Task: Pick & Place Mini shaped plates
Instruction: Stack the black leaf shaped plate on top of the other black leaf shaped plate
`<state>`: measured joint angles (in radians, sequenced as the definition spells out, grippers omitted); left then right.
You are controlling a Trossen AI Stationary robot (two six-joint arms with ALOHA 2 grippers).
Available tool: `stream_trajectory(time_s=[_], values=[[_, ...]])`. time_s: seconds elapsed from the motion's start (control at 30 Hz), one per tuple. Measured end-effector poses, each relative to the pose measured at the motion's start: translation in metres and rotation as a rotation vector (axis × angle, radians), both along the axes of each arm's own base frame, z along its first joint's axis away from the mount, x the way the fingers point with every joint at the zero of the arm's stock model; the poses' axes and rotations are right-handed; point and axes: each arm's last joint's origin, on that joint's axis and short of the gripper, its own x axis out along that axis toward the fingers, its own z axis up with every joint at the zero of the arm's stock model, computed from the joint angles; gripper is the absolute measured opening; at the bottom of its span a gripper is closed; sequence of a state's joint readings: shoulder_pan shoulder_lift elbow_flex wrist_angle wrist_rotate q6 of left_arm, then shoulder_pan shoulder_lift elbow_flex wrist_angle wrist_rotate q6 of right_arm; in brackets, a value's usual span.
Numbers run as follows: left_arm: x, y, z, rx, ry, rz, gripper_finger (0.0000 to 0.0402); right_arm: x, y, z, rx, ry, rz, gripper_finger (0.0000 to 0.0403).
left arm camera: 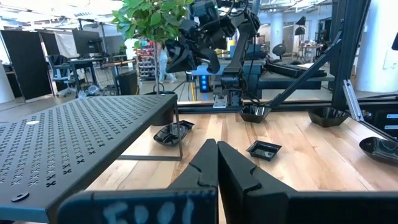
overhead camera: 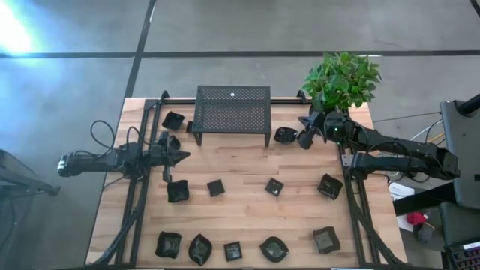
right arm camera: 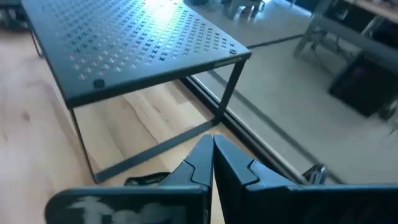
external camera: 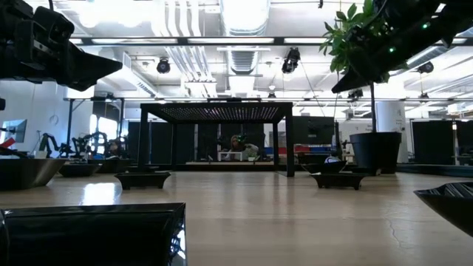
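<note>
While both grippers are shut and empty, right gripper (overhead camera: 306, 139) hovers nearest: small glossy black dish (overhead camera: 283, 136) sits on wooden worktop (overhead camera: 240, 161) at its 9 o'clock, beside black perforated metal stand (overhead camera: 232, 111). Left gripper (overhead camera: 182, 157) waits.

Grey concrete floor (overhead camera: 225, 30) with dark seam lines, bright glare patch at corner. Open workshop hall behind: white ceiling ducts (external camera: 244, 18), hanging spotlights (external camera: 292, 60), strip lights, dark partitions, desks.
</note>
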<state>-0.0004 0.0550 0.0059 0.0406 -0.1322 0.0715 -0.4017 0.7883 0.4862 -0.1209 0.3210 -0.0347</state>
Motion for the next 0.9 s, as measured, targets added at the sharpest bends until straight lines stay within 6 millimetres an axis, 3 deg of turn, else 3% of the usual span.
stream_trajectory(time_s=[0.4,0.9], values=[[0.0,0.0,0.0,0.0,0.0,0.0,0.0,-0.006,-0.001,-0.021,0.172,-0.127,-0.244,0.0008],[0.0,0.0,0.0,0.0,0.0,0.0,0.0,-0.003,-0.003,-0.051,0.272,-0.08,-0.307,0.0008]])
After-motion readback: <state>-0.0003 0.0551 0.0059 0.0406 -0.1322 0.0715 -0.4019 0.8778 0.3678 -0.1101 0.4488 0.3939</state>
